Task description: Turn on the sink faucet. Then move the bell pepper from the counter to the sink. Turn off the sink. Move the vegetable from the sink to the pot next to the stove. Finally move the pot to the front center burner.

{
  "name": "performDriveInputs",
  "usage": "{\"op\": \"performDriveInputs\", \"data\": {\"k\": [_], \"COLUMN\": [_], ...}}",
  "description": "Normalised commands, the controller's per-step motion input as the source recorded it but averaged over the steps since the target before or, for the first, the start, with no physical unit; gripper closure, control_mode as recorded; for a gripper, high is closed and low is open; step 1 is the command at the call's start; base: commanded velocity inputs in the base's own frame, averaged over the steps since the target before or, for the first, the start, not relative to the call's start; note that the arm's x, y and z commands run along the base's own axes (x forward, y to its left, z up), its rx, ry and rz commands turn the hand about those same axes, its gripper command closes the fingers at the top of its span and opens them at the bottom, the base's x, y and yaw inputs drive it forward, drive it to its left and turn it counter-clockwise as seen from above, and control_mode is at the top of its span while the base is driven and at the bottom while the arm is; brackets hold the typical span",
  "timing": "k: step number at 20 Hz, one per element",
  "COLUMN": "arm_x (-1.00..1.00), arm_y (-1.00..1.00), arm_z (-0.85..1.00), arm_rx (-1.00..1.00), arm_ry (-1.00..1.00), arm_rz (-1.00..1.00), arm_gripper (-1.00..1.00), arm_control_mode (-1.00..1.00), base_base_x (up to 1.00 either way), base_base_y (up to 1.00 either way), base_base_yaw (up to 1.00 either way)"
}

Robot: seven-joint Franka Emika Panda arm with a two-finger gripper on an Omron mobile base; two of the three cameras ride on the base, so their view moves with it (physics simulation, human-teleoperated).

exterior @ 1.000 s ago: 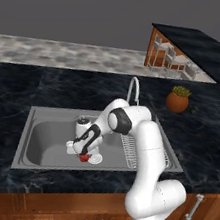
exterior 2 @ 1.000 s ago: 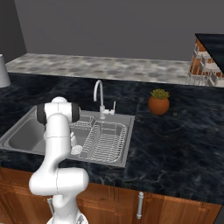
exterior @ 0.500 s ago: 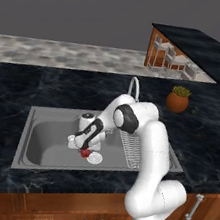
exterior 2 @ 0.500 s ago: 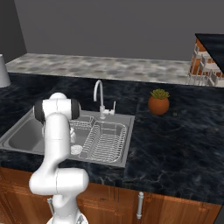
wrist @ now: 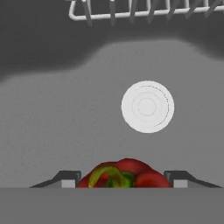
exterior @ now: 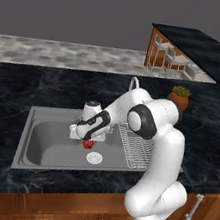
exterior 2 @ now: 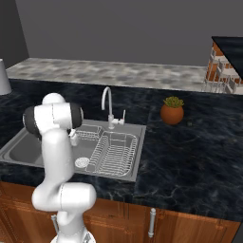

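The gripper (exterior: 87, 140) hangs low inside the sink (exterior: 35, 142), above the basin floor. Its two fingers are clamped on the pepper (exterior: 88, 143), one on each side. In the hand view the gripper (wrist: 121, 180) shows both fingertips (wrist: 68, 179) pressed against the flanks of the red pepper (wrist: 124, 174), whose green stem faces the camera.

In the left base view:
- The drain (exterior: 94, 157) lies on the basin floor at 5 o'clock from the pepper, just beside it and apart from it.
- The rack (exterior: 135, 147) sits at 3 o'clock from the gripper, in the right part of the sink.
- The faucet (exterior: 135, 82) rises at 1 o'clock from the gripper, behind the arm's upper link.
- A plant (exterior: 179, 97) stands on the counter (exterior: 14, 91) at 2 o'clock from the sink, well apart from it.

In the hand view:
- The drain (wrist: 147, 106) is at 12 o'clock from the pepper.
- The rack (wrist: 144, 11) runs along the top edge, beyond the drain.

In the right base view:
- The faucet (exterior 2: 108, 107) stands at the sink's (exterior 2: 137, 156) back rim, spout curved over the basin.
- The rack (exterior 2: 114, 152) lies at 6 o'clock from the faucet.
- The drain (exterior 2: 82, 162) lies at 9 o'clock from the rack.
- The plant (exterior 2: 172, 110) is at 3 o'clock from the faucet.
- The arm hides the gripper and the pepper.

No water stream can be made out at the spout.
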Motion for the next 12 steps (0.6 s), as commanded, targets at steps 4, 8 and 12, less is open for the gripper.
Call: {"op": "performDriveInputs", "data": {"k": [4,8,12], "arm_x": [-0.35,-0.29,-0.21], "arm_y": [0.0,-0.01,-0.02], "arm_z": [0.89,0.86,0.75], "arm_rx": [0.0,0.0,0.0], "arm_ry": [-0.01,0.0,0.0], "arm_rz": [0.0,0.0,0.0], "arm_gripper": [1.0,1.0,1.0], "arm_control_mode": [-1.0,-1.0,-1.0], "base_base_x": [0.0,0.0,0.0], "base_base_y": [0.0,0.0,0.0], "base_base_yaw": [0.0,0.0,0.0]}}
